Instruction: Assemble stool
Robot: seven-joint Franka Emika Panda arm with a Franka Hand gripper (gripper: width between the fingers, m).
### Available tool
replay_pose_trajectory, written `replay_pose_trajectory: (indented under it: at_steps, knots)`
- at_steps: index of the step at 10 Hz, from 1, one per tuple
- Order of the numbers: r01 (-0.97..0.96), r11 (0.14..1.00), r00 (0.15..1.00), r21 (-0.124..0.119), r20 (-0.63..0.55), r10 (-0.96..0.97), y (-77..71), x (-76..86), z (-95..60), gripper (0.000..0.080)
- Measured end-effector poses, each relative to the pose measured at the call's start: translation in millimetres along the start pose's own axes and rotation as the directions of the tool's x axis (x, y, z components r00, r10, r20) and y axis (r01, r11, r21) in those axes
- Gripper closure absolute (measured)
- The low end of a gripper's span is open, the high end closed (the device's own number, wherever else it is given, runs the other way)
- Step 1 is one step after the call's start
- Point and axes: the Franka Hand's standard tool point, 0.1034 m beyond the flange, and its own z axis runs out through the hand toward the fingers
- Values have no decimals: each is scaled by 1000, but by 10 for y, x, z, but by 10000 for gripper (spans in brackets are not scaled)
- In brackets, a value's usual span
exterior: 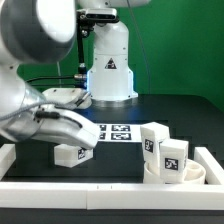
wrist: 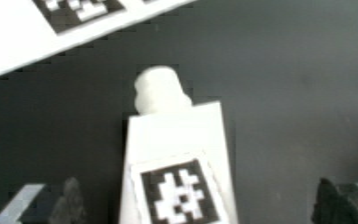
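The Franka arm's two-finger gripper (exterior: 83, 150) is hanging low over the black table (exterior: 120, 165) on the exterior view's left, right above a chunky white plastic block leg (exterior: 68, 154) w/ a black-and-white tag. In the wrist view that leg (wrist: 172, 160) is lying between the dark fingertips (wrist: 43, 203) — fingers are spread wide, both clear of it, so nothing's gripped. Its rounded peg end is pointing toward the marker board (wrist: 69, 35).

Over on the exterior view's right, the round shallow white disc seat (exterior: 175, 176) is sitting by the white border rail (exterior: 100, 189) — two more tagged white leg blocks (exterior: 165, 150) are standing on/in it, can't tell if they're actually attached.
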Motion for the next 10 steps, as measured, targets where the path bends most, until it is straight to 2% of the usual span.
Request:
replay_pose_trajectory:
  at_steps: [1, 2, 3, 4, 5, 6, 7, 8, 9, 10]
  knots:
    - [-1, 1000, 998, 0, 63, 1, 16, 31, 11, 151]
    - [-54, 998, 994, 30, 100, 51, 21, 123, 14, 151]
    - [-94, 995, 986, 31, 142, 89, 55, 129, 72, 151]
    - [-115, 993, 980, 21, 168, 110, 63, 113, 134, 151]
    - [-111, 994, 981, 22, 164, 106, 58, 116, 124, 151]
    - [-112, 993, 981, 22, 164, 107, 61, 117, 128, 259]
    - [-112, 993, 980, 22, 165, 107, 62, 116, 130, 407]
    - [-112, 993, 980, 22, 166, 107, 62, 115, 131, 407]
    - [-110, 994, 981, 20, 161, 105, 46, 112, 122, 480]
    - [-89, 996, 986, 15, 144, 86, -41, 47, 47, 480]
